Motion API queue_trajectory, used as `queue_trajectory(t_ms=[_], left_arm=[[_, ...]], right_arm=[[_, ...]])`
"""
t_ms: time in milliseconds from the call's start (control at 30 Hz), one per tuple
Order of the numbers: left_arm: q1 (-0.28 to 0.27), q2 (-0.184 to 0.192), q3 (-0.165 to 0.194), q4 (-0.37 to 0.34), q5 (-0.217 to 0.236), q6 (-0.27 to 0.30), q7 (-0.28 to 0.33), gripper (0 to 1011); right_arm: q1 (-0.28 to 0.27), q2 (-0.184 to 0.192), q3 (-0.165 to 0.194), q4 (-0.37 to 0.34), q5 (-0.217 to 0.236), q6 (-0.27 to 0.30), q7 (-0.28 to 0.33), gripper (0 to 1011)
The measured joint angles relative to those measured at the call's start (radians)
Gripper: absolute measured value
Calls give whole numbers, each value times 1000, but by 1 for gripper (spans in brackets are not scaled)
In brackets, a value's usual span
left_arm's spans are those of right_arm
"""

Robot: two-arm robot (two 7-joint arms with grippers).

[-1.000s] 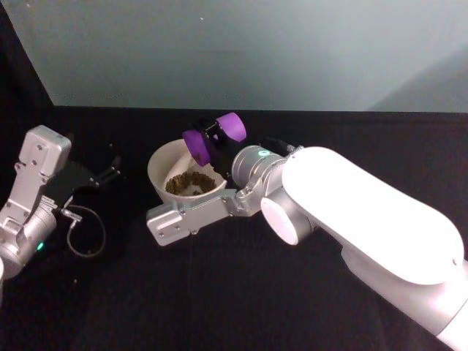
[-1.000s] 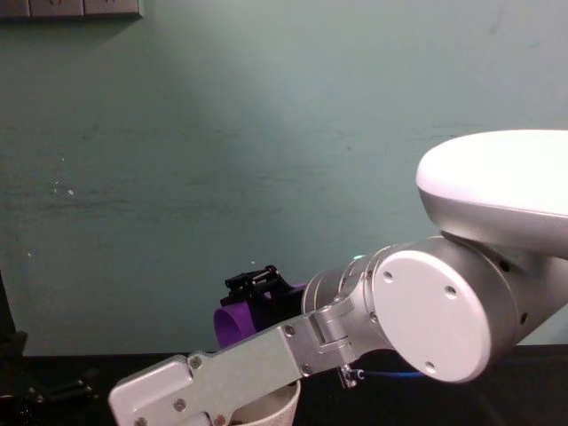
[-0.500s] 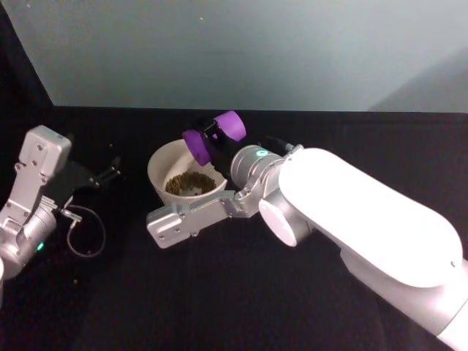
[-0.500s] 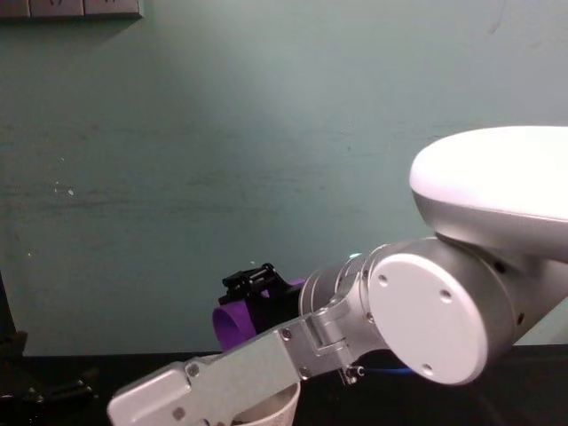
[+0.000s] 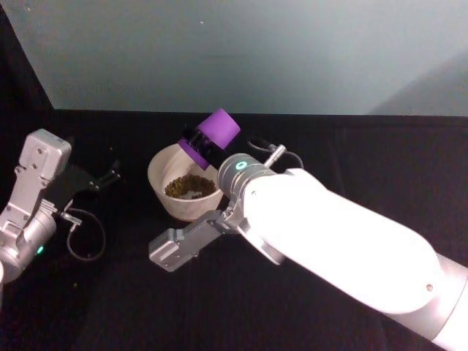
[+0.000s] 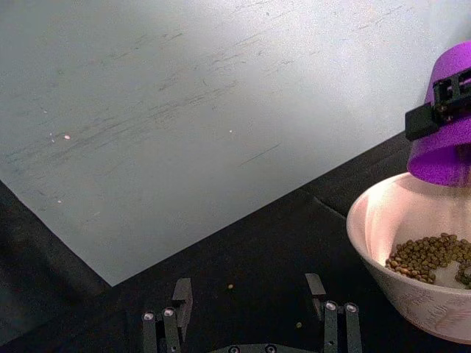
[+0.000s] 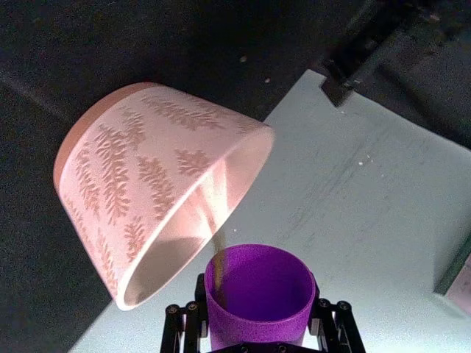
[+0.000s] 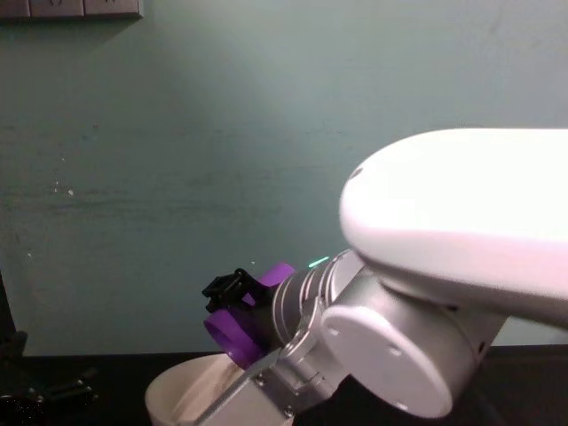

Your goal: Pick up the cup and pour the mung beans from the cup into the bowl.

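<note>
Right gripper (image 5: 199,140) pinches the tipped cup (image 5: 218,126) over the bowl's (image 5: 157,170) mung beans (image 5: 189,186); left gripper's (image 6: 249,294) fingers (image 6: 182,294) spread nearby.

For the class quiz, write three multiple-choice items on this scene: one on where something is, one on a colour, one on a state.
1. Where is the cup?
A. tipped over the bowl
B. upright beside the bowl
C. lying inside the bowl

2. What colour is the cup?
A. cream
B. purple
C. green

3. What state is the right end effector in?
A. open and empty
B. shut on the cup
C. shut on the bowl

Answers:
1 A: the cup hangs tilted, mouth down, above the bowl's rim.
2 B: its wall is bright purple against the cream bowl.
3 B: in the right wrist view black fingers clamp the cup on both sides. The mung beans lie in the bowl.

The left end effector is open, at the robot's left of the bowl.
</note>
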Motion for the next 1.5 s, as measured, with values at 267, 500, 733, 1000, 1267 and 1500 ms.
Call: queue_trajectory(t_ms=[267, 500, 733, 1000, 1267, 1500], left_arm=[[0, 0, 0, 0, 0, 0, 0, 1000], [0, 0, 0, 0, 0, 0, 0, 1000], [0, 0, 0, 0, 0, 0, 0, 1000], [0, 0, 0, 0, 0, 0, 0, 1000], [0, 0, 0, 0, 0, 0, 0, 1000], [0, 0, 0, 0, 0, 0, 0, 1000]], right_arm=[[27, -7, -64, 3, -125, -4, 65, 731], [33, -13, -80, 7, -176, -16, 86, 731], [40, -16, -104, 8, -237, -31, 112, 731], [45, -19, -120, 3, -281, -45, 129, 731], [18, -11, -71, -20, -235, -31, 95, 731], [-103, 11, 178, -73, 116, 8, -113, 731]])
